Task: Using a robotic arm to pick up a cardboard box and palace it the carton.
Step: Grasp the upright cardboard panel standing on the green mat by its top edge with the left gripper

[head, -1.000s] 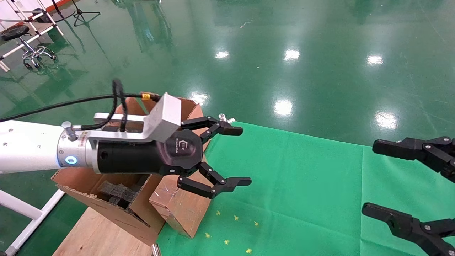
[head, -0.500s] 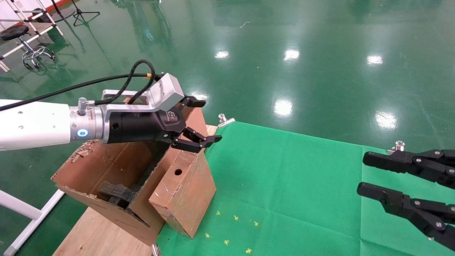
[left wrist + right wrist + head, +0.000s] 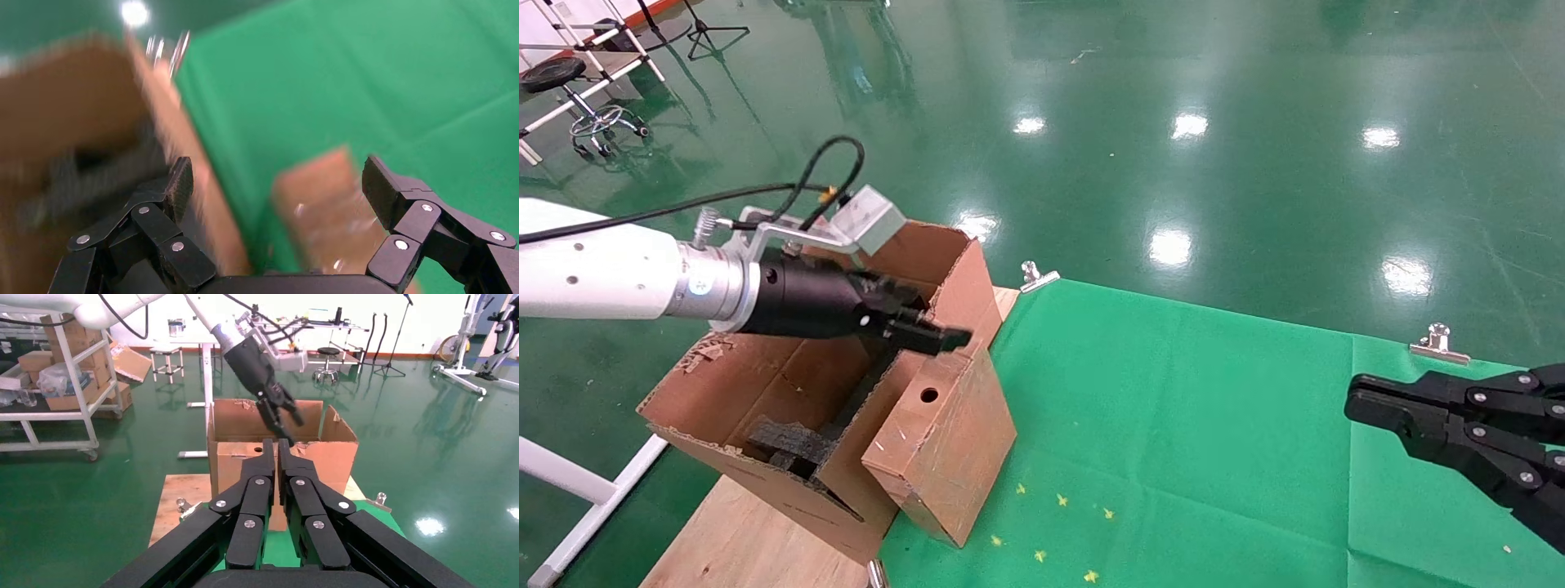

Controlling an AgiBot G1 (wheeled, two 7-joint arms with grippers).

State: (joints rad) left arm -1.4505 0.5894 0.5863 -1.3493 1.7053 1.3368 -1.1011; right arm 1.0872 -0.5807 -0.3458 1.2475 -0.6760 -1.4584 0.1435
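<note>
The cardboard box (image 3: 944, 441) stands on end on the green cloth, leaning against the carton (image 3: 789, 498), its round hole facing up. The carton is open, with black foam (image 3: 789, 437) inside. My left gripper (image 3: 928, 328), on the white arm, is open and empty, just above the box's top end at the carton's wall. In the left wrist view its gripper (image 3: 278, 184) straddles the blurred box (image 3: 324, 208) and the carton wall (image 3: 171, 159). My right gripper (image 3: 1410, 412) is shut and empty, high over the cloth at the far right; it also shows in the right wrist view (image 3: 275, 447).
A green cloth (image 3: 1214, 425) covers the table, held by metal clips (image 3: 1038, 276) (image 3: 1438, 343). The carton rests on a wooden board (image 3: 740, 539). Small yellow stars (image 3: 1050, 523) lie on the cloth near the box. A white frame (image 3: 568, 490) stands at the lower left.
My left gripper swung back from over the cloth, turned and dropped to the box's top end. My right gripper closed from wide open and stayed in place.
</note>
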